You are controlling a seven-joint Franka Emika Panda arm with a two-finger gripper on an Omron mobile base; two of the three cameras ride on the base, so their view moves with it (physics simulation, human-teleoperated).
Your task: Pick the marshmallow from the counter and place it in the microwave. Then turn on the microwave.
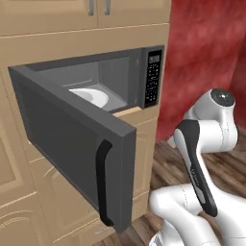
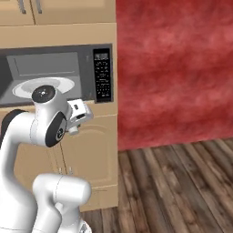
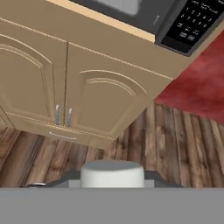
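The microwave (image 1: 137,60) is built into tan cabinetry. Its door (image 1: 62,137) is swung wide open toward me, and a white round plate (image 1: 91,96) lies inside. The black button panel (image 2: 102,75) is on its right side. In the hand view, my gripper (image 3: 110,179) is shut on the marshmallow (image 3: 112,171), an off-white roundish lump at the bottom of that view. In the right base view, the hand (image 2: 77,113) hangs just below the microwave's opening, in front of the cabinet face and left of the panel. The counter is out of view.
Tan cabinet doors with silver handles (image 3: 63,116) sit under the microwave. A red wall (image 2: 173,68) stands to the right above a wooden floor (image 2: 182,182). The open door with its black handle (image 1: 102,182) juts out on the left.
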